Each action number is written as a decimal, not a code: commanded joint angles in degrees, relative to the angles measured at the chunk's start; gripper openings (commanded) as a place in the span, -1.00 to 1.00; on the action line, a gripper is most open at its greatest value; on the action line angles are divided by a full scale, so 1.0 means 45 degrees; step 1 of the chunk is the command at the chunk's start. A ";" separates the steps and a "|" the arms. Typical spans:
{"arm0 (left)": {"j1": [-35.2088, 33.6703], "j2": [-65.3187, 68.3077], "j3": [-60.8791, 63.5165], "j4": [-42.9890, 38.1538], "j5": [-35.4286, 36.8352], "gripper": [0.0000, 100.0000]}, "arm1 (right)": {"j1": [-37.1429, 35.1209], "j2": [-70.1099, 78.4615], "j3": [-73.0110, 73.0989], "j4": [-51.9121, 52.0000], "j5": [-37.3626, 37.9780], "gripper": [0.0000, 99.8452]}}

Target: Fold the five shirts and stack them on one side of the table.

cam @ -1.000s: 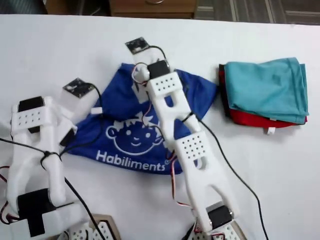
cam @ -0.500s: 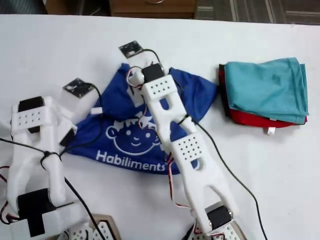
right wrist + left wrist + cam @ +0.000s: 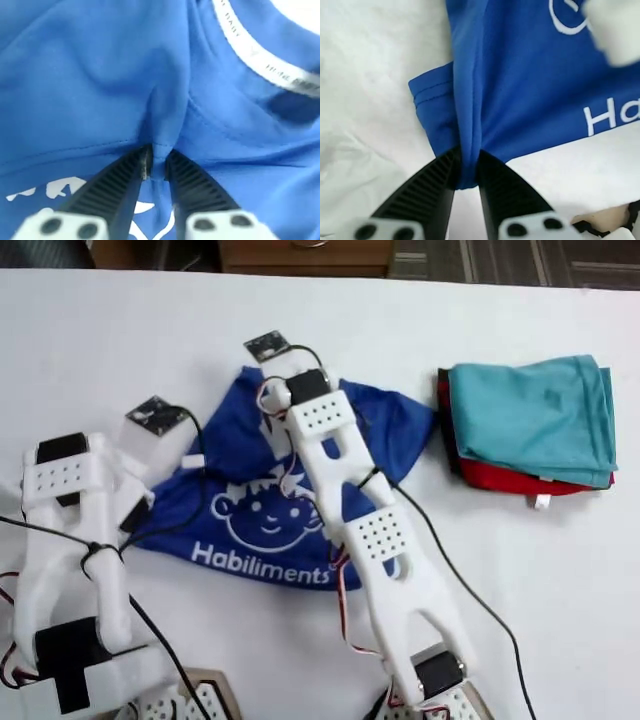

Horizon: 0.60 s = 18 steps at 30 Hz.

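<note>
A blue shirt [image 3: 240,490] with a white face print lies crumpled in the middle of the white table [image 3: 120,330]. My left gripper [image 3: 466,175] is shut on a pinched fold at the blue shirt's [image 3: 520,90] left edge, near its hem. My right gripper [image 3: 156,167] is shut on a fold of the blue shirt [image 3: 100,75] close to its collar, at the garment's far side. In the high view the right arm [image 3: 350,510] stretches across the shirt. A folded teal shirt [image 3: 530,415] rests on a folded red shirt [image 3: 500,478] at the right.
Black cables [image 3: 450,560] trail from the right arm over the table. The arm bases [image 3: 90,680] sit at the near edge. Wooden furniture [image 3: 300,255] stands beyond the far edge.
The right arm swung slightly left with the shirt's far edge in its gripper, then edged back a little. The left arm stayed still.
</note>
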 commanded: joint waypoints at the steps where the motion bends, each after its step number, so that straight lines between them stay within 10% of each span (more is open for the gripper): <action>1: -0.0156 -0.0039 -0.0518 0.0059 -0.0020 -0.95 | 0.0440 -0.0615 -0.1172 0.0186 -0.0059 -0.96; 18: 0.0430 -0.0039 -0.3136 0.1250 0.0527 -0.95 | 0.1455 -0.3683 -0.0430 0.0889 0.0625 -0.89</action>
